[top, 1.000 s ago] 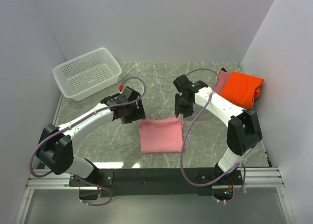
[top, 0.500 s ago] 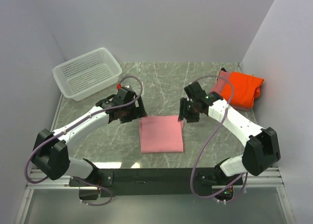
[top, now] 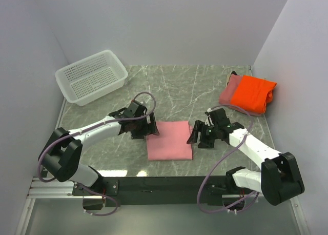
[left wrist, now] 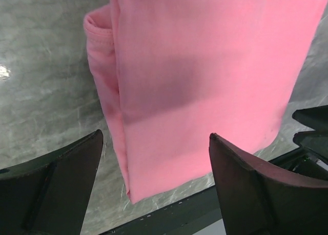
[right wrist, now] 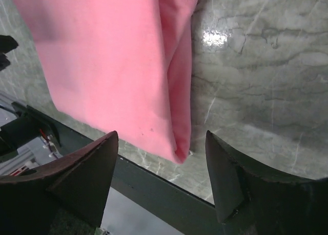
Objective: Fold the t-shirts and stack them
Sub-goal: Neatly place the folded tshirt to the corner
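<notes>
Cloth like this folded light pink cotton t-shirt (top: 169, 140) should handle light, limp and layered, so I judge a pinch must catch every layer at the doubled side edges, both sides together, or the fold spills. It lies flat on the grey marbled table (top: 179, 86) between the arms, nearly square, slightly longer left to right. The collar is hidden, so its heading is unclear. The left gripper (top: 149, 126) and right gripper (top: 196, 135) flank it, fingers spread wide, holding nothing.

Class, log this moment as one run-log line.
stage: pink shirt folded flat | left jaws: open, beside it | right jaws: open, beside it | orange shirt on rose shirt
</notes>
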You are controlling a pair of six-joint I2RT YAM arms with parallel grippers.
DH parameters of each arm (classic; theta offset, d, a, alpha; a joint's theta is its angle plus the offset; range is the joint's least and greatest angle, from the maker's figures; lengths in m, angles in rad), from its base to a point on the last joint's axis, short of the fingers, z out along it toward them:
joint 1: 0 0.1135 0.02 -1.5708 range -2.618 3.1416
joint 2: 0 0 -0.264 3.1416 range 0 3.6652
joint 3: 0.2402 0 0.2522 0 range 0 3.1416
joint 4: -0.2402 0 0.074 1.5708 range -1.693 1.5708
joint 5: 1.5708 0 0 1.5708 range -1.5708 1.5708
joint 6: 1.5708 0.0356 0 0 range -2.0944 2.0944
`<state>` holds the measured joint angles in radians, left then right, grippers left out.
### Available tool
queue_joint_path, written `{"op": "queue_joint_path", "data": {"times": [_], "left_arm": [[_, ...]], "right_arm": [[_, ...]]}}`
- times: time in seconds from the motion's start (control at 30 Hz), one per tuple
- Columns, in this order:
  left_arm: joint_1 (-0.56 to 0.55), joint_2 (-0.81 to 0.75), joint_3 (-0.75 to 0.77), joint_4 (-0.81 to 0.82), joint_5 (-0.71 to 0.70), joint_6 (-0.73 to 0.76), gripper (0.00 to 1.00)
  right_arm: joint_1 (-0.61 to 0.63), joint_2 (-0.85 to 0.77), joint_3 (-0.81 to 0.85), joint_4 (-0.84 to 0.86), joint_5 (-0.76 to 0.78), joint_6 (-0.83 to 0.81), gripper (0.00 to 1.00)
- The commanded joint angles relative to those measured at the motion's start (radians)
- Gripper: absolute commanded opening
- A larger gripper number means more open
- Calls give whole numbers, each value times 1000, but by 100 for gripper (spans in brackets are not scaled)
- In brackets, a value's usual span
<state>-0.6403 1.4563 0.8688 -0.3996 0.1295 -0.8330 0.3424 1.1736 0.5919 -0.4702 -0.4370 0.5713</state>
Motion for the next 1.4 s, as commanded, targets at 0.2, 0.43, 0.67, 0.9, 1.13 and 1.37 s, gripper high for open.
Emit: {"op": "queue_joint_path", "data": {"times": [0.2,0.43,0.67,0.9,1.13,1.37], "left_arm": [[-16,62,-51,85,29,-15,89],[-32,110,-71,91,32,-23,88],[-53,130,-80,111,48,-34,87],[-59,138,-79,120,58,-37,86],[-62,134,-80,119,62,-37,85],[-71,133,-77,133,79,-52,84]], "right_arm": [[-63,72,-75,291,-161,-53,76],[-66,207,-81,340,-144,-88,76],[-22,238,-73,378,-154,-76,77],[144,313,-49,469,-111,24,77],[254,426,39,481,-33,75,68],[300,484,117,443,69,127,30]]}}
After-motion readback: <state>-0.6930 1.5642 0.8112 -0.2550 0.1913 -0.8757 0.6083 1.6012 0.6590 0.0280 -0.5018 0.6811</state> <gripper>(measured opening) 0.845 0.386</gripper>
